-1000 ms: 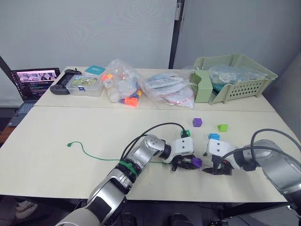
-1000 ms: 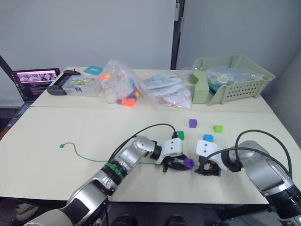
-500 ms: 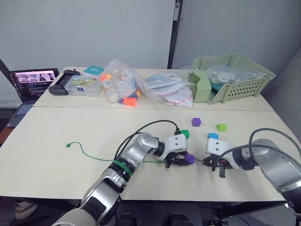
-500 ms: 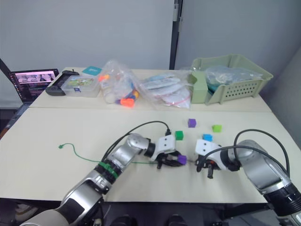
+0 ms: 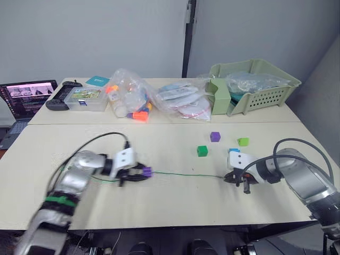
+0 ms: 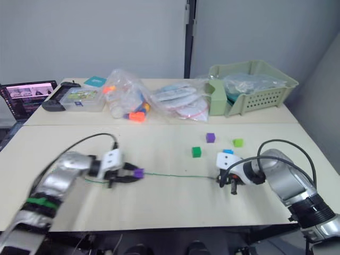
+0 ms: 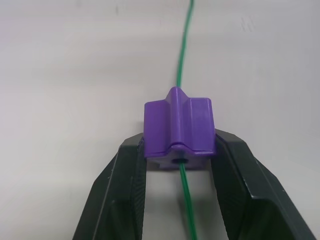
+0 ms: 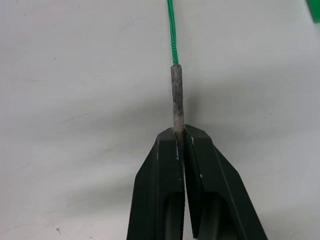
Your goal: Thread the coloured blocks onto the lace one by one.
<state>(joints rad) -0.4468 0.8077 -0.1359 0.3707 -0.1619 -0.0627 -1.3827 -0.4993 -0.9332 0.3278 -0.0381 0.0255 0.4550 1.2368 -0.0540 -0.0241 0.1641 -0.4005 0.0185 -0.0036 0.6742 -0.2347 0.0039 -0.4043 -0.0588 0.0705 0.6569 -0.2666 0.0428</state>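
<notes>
Holding a purple block (image 7: 179, 132) clamped in my left gripper (image 7: 180, 165), I see the lace (image 5: 186, 173) running through its hole (no readable writing anywhere). My right gripper (image 8: 182, 142) pinches the lace's stiff tip (image 8: 177, 95), cord stretched along the table (image 5: 175, 202).

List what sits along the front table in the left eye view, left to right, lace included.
Left end effector shut on a purple block → lace → dark green block → second purple block → right end effector pinching the lace tip → lime block.
</notes>
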